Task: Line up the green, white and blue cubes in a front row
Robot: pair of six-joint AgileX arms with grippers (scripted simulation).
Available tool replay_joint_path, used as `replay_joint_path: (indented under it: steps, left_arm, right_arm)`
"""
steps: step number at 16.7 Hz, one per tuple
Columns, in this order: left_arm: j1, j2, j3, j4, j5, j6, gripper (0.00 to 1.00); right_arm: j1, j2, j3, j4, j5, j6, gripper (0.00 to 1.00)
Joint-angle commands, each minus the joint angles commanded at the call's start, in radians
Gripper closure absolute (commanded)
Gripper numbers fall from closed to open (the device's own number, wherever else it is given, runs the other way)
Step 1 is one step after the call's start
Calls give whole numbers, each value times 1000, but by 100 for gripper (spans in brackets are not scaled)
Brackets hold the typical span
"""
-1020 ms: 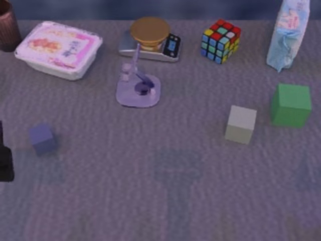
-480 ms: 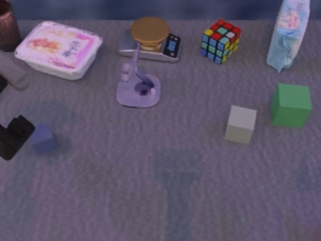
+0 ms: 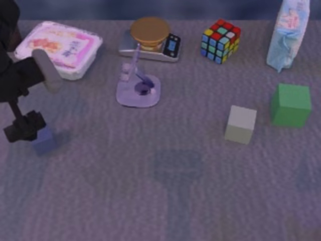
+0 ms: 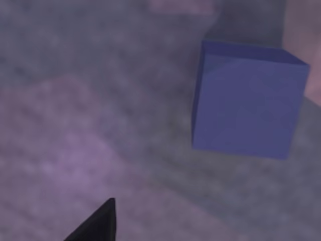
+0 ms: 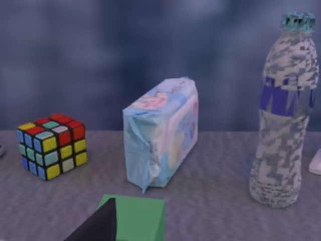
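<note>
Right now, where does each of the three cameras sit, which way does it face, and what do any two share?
Top view: above the table, looking down; left gripper over the blue cube, beside the food tray.
Left wrist view: on the left arm, facing the same blue cube; one dark fingertip shows.
Right wrist view: on the right arm, facing puzzle cube, tissue pack, bottle; shares green cube with top view.

No legible text (tub [image 3: 59,48], packet [image 5: 160,138] prints blurred)
</note>
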Motion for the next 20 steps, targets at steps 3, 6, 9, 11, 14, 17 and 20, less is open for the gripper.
replay_joint_path:
  steps: [3, 6, 9, 11, 14, 17, 20]
  left_arm:
    - [-5, 104, 87, -54, 1, 57, 0]
    - [-7, 124, 104, -64, 2, 68, 0]
    - [-1, 121, 101, -61, 2, 66, 0]
    - [-3, 129, 88, -46, 2, 68, 0]
    - [-5, 172, 31, 56, 2, 70, 0]
    - [-5, 227, -41, 195, 3, 70, 0]
    - [-5, 260, -80, 256, 3, 71, 0]
  right_arm:
    - [0, 0, 0, 0, 0, 0, 0]
    - [0, 0, 0, 0, 0, 0, 0]
    - [0, 0, 0, 0, 0, 0, 0]
    - [0, 0, 0, 0, 0, 0, 0]
    - [0, 0, 0, 0, 0, 0, 0]
    - [0, 0, 0, 0, 0, 0, 0]
    - [0, 0, 0, 0, 0, 0, 0]
